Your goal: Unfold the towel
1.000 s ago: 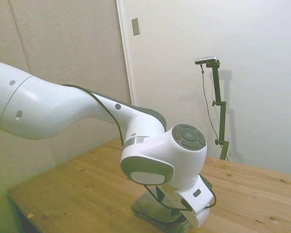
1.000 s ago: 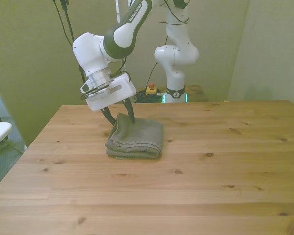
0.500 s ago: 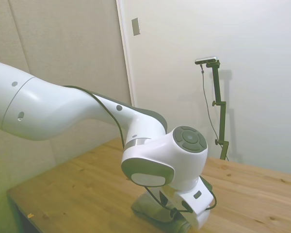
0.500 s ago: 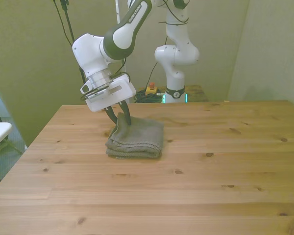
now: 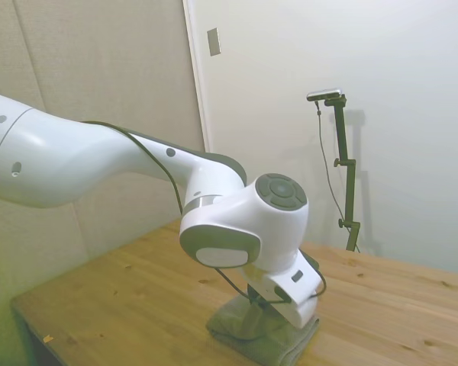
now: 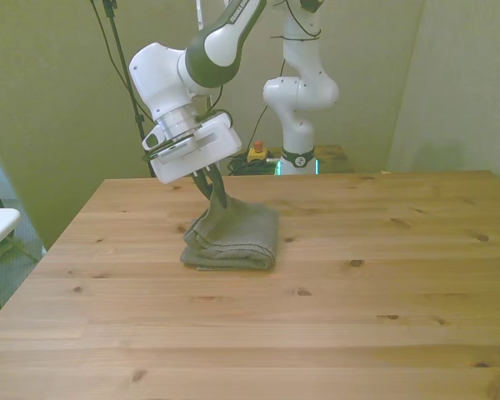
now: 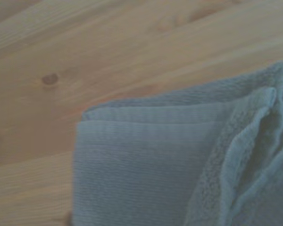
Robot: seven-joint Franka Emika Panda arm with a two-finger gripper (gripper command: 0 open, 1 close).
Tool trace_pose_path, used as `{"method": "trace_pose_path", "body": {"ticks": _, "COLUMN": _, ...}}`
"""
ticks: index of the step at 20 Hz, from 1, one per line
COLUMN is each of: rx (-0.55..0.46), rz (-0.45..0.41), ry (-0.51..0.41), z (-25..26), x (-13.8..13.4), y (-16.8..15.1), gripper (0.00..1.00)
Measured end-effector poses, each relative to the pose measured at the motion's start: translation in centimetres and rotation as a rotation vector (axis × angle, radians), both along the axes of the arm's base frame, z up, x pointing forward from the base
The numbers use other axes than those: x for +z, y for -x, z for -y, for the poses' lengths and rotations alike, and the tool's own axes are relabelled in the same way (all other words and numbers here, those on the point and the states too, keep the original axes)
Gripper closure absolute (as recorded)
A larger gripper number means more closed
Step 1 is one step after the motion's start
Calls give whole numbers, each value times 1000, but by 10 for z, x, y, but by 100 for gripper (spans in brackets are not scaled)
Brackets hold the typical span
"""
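Observation:
The grey-green towel (image 6: 237, 237) lies folded on the wooden table (image 6: 317, 317), toward the front view's left. Its far left corner is drawn up into a peak. My gripper (image 6: 217, 197) is shut on that raised corner, a little above the rest of the folded stack. In the side view the towel (image 5: 256, 335) shows under the wrist housing, which hides the fingers there. The wrist view shows the towel (image 7: 146, 174) from close by, with stacked folded layers and a lifted fold rising from them.
A second white robot arm (image 6: 298, 92) stands behind the table's far edge. The table's far edge is close to the towel. Bare wood stretches across the front view's right and near side.
The gripper has closed on the towel's far left corner and risen, drawing that corner up off the folded stack. The rest of the towel has stayed in place.

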State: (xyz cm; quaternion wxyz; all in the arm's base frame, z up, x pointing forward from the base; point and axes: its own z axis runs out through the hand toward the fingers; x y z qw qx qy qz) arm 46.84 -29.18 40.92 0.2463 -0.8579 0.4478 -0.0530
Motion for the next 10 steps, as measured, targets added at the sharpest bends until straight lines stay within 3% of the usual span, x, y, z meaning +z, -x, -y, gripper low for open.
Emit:
{"method": "trace_pose_path", "body": {"ticks": 5, "rx": 116, "rz": 12, "ry": 13, "z": -91, "x": 16, "y": -28, "gripper": 100}}
{"method": "trace_pose_path", "body": {"ticks": 10, "rx": 195, "rz": 10, "ry": 45, "z": -162, "x": 17, "y": -32, "gripper": 100}}
